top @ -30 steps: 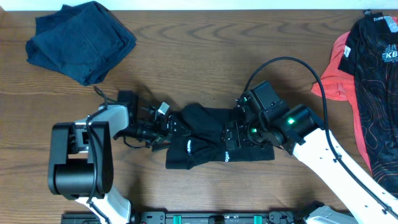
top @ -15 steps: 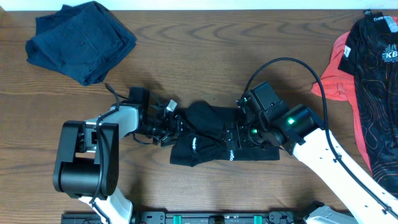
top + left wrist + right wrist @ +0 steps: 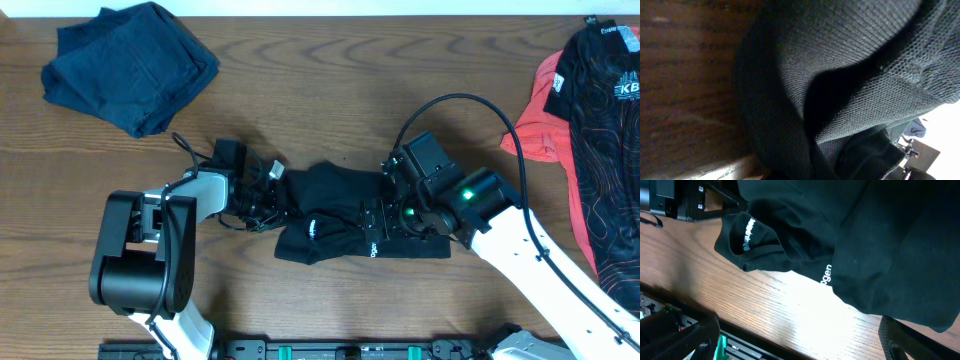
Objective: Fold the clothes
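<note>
Left hand (image 3: pixel 268 193): jaws drawn together, by all signs pinching the left end of the black garment (image 3: pixel 335 205). Its own camera shows only bunched dark knit pressed up close with bare wood beside it, so the fingers themselves are hidden.
Right hand (image 3: pixel 375 217): jaws wide apart, poised well above the right half of the same garment. It grips nothing that can be seen.
Black garment: rumpled and partly doubled over, lying between the two hands in the middle of the worktop (image 3: pixel 330 90), somewhat toward the near edge. Small white lettering (image 3: pixel 826 274) shows along the side facing the near edge.
Other clothes: a navy garment (image 3: pixel 130 65) is heaped at the far left corner. A pink garment (image 3: pixel 540 115) lies at the right edge with a black garment with red lines (image 3: pixel 605 150) spread over it. All are well apart from both hands.
Containers: none in view. Every garment lies straight on the wood or on another garment.
Likely step: probably taking hold of the left end to carry it across or pull it flat.
Risk, thin grip: the left hand may hold only one layer of the bunch. Lifting would then peel that layer away and undo the fold rather than carry it.
Risk, no anchor: with the right hand not clamped, a pull from the left could drag the whole garment along the worktop instead of smoothing it.
Risk, crowding: the two hands sit near each other over one small bundle, so a sweep across could bump one into the other.
</note>
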`<state>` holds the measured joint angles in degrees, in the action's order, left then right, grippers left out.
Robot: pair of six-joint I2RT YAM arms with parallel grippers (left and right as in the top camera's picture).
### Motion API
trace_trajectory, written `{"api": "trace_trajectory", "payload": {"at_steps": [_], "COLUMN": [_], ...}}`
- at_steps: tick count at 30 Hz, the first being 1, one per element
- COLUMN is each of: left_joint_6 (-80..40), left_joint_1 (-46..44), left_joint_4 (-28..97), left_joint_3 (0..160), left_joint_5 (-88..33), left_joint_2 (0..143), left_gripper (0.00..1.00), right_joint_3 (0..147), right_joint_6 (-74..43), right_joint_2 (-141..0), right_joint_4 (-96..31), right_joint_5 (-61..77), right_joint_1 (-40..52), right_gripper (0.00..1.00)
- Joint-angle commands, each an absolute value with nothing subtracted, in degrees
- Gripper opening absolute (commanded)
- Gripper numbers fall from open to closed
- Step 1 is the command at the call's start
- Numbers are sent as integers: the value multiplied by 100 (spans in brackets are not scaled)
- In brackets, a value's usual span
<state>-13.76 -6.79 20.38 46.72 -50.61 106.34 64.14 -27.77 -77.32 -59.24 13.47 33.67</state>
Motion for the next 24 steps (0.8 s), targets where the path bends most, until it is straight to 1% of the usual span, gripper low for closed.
{"api": "trace_trajectory", "payload": {"at_steps": [1,5,8,11,15,20,24], "left_joint_6": [-1424,-1190,-958,-788,-746,-735,-738], "left_joint_1": [-486,-139,58,167,169,113,-95], "left_joint_4": [2123,2700,3367,4071,4853,5564,5774], "left_joint_3": [4617,4869,5183,5566,6099,6648,6759], "left_joint_5": [-4123,-3774,-3148,-2543,-2043,-2008,-2049], "left_joint_2": [10838,10770,10680,10506,10173,9454,8702], "left_gripper": [6,6,6,6,6,6,6], "right_joint_3": [6466,6464,6460,6442,6431,6261,6178], "right_joint_6": [-2655,-2606,-2606,-2611,-2626,-2738,-2751], "right_joint_2": [-7686,-7686,-7688,-7688,-7717,-7964,-8431], "right_joint_4": [-5992,-6071,-6084,-6064,-5992,-5485,-5035], "right_joint_5": [1330,1291,1162,996,840,810,775], "right_joint_1": [3363,3363,3361,3361,3361,3363,3361], "right_gripper": [99,99,99,99,99,97,96]}}
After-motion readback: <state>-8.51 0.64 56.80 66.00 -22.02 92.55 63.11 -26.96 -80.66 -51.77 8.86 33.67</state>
